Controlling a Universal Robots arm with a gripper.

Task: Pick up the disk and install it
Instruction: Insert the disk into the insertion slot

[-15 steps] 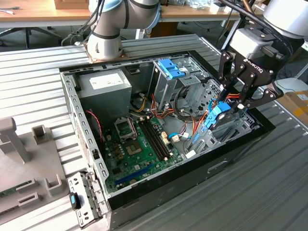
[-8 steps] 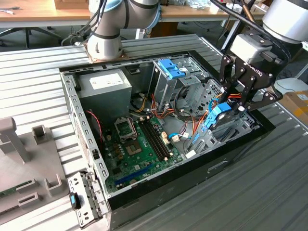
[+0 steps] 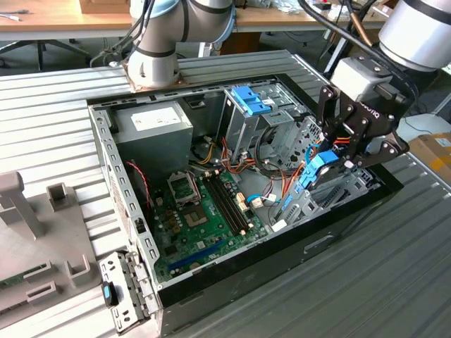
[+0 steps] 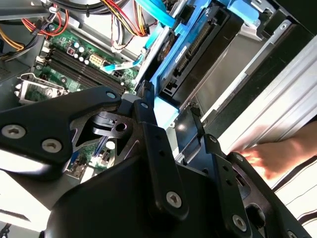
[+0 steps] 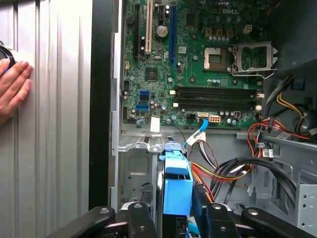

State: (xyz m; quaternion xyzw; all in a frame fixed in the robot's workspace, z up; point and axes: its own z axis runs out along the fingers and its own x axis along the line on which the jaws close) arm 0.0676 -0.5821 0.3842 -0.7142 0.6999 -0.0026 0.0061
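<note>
Arm (image 3: 417,29) comes in from the exterior view's right. Its wrist is held so the jaws point straight down over the open computer case (image 3: 282,257), which lies on the ribbed metal table (image 3: 394,289).

The jaws are pinching the disk (image 3: 314,171) by its sides. In the first wrist view the blue frame of the disk (image 5: 177,184) sits squarely between the two black fingers (image 5: 140,220). In the second wrist view the dark body and its connector edge (image 4: 198,47) stick out past the fingertips.

The disk is tilted, not flat. It's at the case's corner on the exterior view's right, right over the metal drive cage (image 3: 320,205). I can't tell whether it's touching the cage.

The motherboard (image 3: 204,211) is further inside the case, well apart from the disk. A bundle of orange and black cables (image 5: 225,173) runs just beside the disk.

Someone's hand (image 5: 12,91) is resting flat on the table outside the case wall, near the arm's end of the case.
</note>
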